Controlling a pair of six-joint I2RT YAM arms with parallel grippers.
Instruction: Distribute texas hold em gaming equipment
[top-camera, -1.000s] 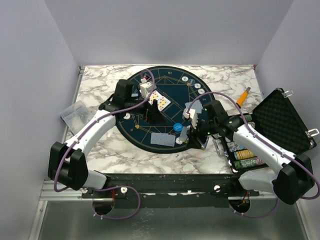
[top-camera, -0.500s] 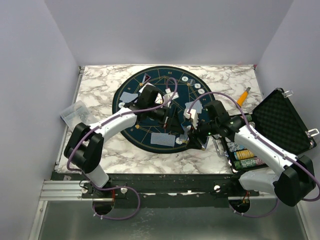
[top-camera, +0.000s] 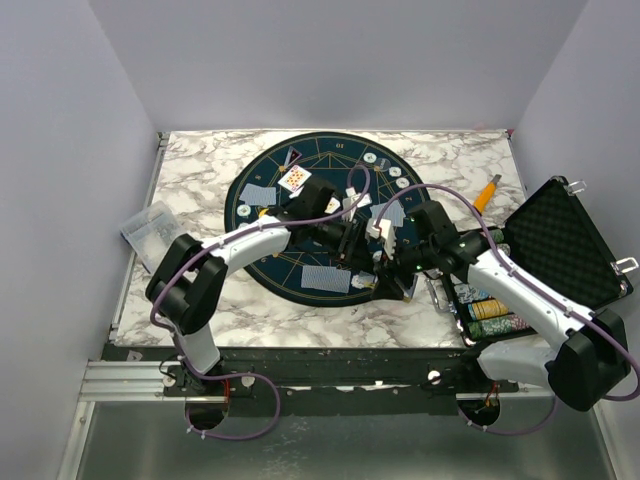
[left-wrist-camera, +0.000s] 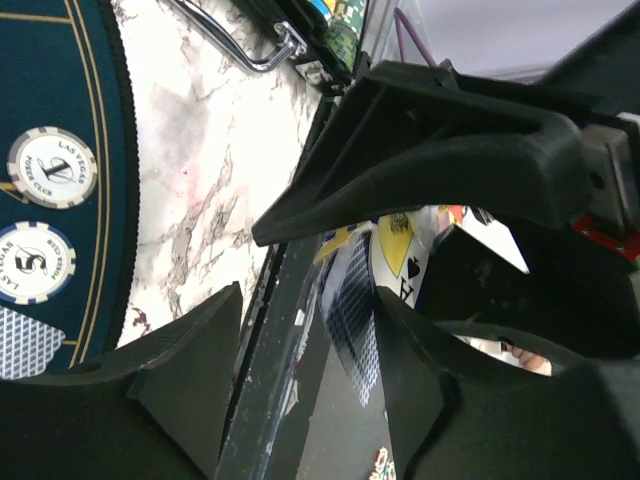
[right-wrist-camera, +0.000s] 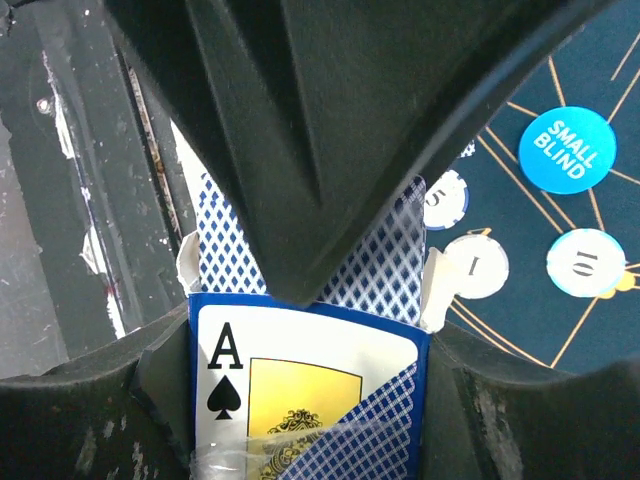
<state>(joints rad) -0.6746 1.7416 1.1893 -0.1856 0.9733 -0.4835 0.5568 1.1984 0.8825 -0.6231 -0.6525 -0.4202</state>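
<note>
My right gripper (top-camera: 388, 262) (right-wrist-camera: 305, 345) is shut on a blue card box (right-wrist-camera: 320, 410) with an ace of spades on it, held over the dark round mat's (top-camera: 300, 255) right edge. Blue-patterned cards (right-wrist-camera: 385, 260) stick out of the box. My left gripper (top-camera: 352, 238) (left-wrist-camera: 308, 292) has reached across to the box, jaws apart around one patterned card (left-wrist-camera: 355, 310) that rests against its right finger (left-wrist-camera: 410, 380). Cards lie on the mat face down (top-camera: 258, 195) (top-camera: 326, 279) and face up (top-camera: 294, 179). Whitish chips (top-camera: 386, 166) (left-wrist-camera: 52, 167) and a blue "small blind" disc (right-wrist-camera: 565, 150) lie there too.
The open black foam-lined case (top-camera: 560, 240) stands at the right with chip stacks (top-camera: 487, 308) in it. An orange-handled tool (top-camera: 487, 192) lies behind it. A clear plastic bag (top-camera: 148, 225) sits at the table's left edge.
My left arm has swung from over the mat's middle rightward to the card box in my right gripper. A face-up card now lies on the far left of the mat. The right arm is still.
</note>
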